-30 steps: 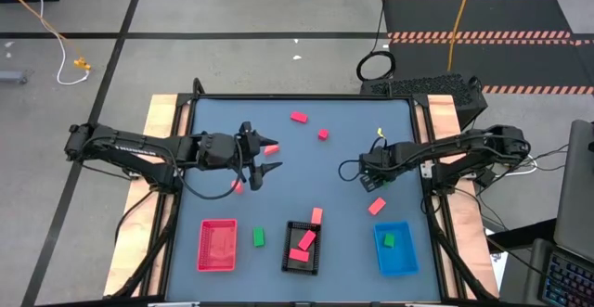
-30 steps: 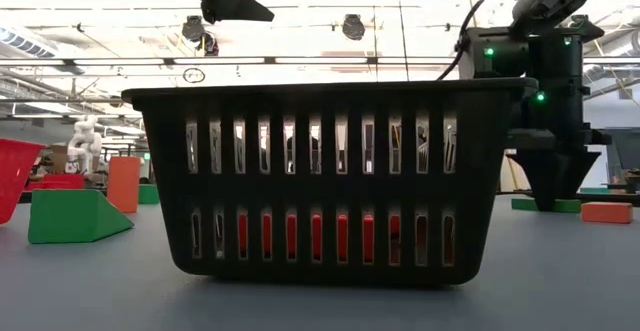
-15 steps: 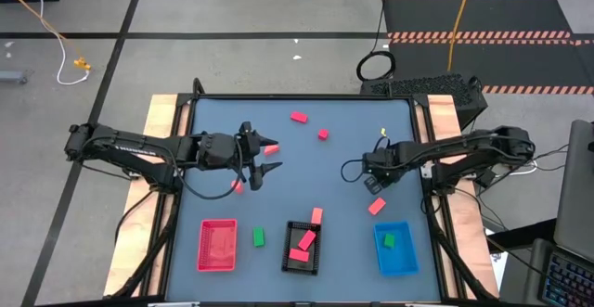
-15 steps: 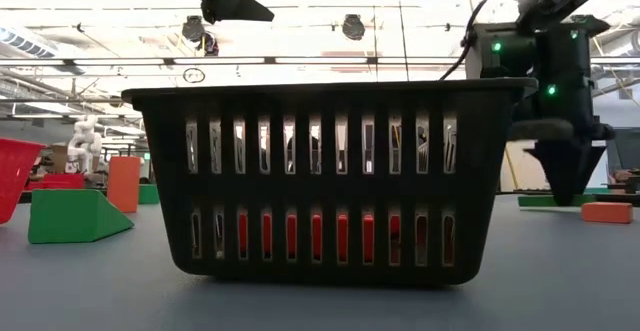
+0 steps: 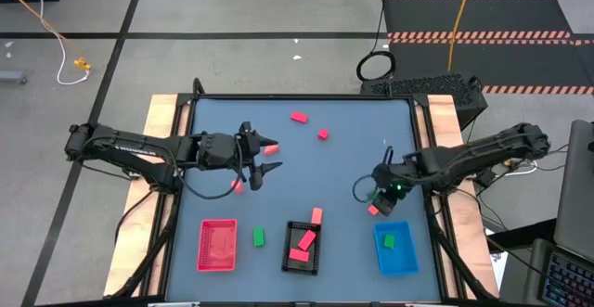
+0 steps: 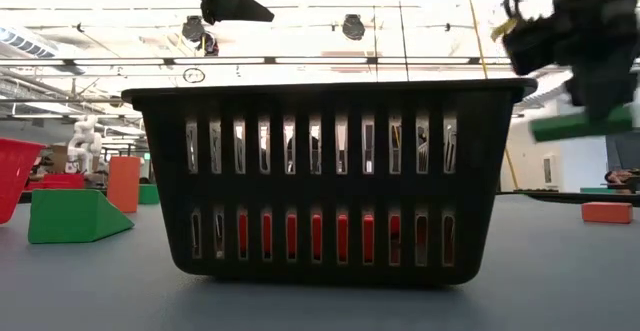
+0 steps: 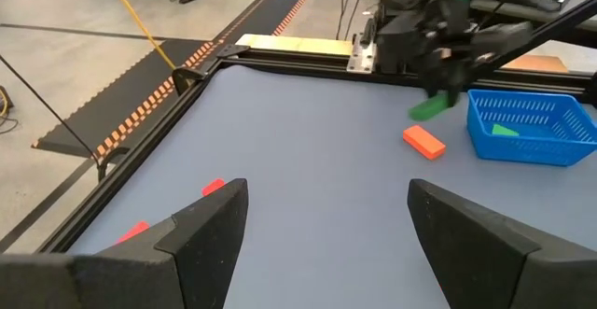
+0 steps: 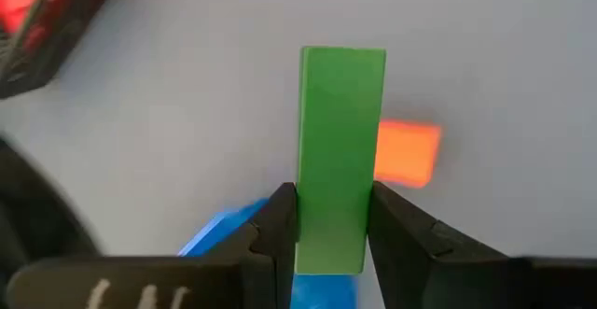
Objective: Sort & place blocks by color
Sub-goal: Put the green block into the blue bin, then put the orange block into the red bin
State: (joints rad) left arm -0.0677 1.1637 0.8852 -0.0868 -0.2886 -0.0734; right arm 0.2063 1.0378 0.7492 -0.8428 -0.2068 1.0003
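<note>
Right gripper (image 8: pixel 331 225) grips a green block (image 8: pixel 340 150) above the table, near the blue tray (image 5: pixel 396 249); left gripper (image 5: pixel 269 160) hovers open.

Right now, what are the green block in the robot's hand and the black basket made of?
The green block, pinched in the right hand, looks like smooth painted wood or hard plastic: flat faces, crisp edges, even matte color. I can't tell which. The black basket looks like molded plastic: thin walls with neat rows of slots and a slight sheen.
</note>
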